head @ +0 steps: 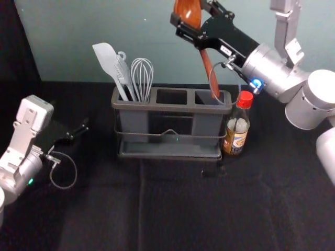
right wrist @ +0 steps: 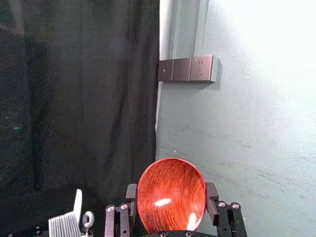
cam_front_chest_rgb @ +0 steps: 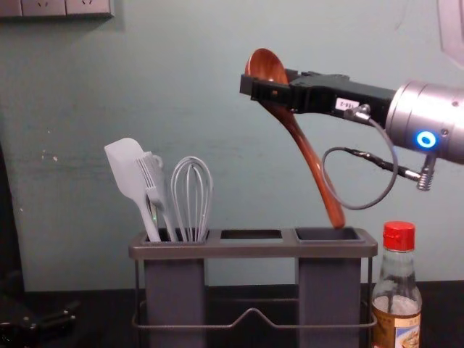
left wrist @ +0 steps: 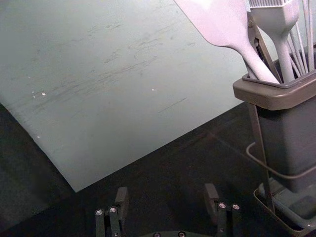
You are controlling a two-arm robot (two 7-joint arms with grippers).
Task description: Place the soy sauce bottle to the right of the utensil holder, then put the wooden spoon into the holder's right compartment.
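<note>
Lab by look of it; robot arms (head: 264, 68); black-draped table (head: 204, 209); dark curtain (right wrist: 89, 98); wall sockets (right wrist: 182, 69)

Blue-lit silver arm (cam_front_chest_rgb: 409, 109) wears a looped, seemingly grey cable (cam_front_chest_rgb: 395, 163)

Head view: the 12 o'clock edge crops the bowl of the wooden spoon (head: 188, 10). At 9 o'clock, the outline of the left gripper (head: 78, 131) is indistinct. Chest view: the 6 o'clock edge cuts off the bases of the utensil holder (cam_front_chest_rgb: 250, 249) and soy sauce bottle (cam_front_chest_rgb: 395, 323); label print is too small to read. Lower ends of the spatula (cam_front_chest_rgb: 129, 170) and whisk (cam_front_chest_rgb: 192, 192) are hidden inside the holder's 9 o'clock compartment.
</note>
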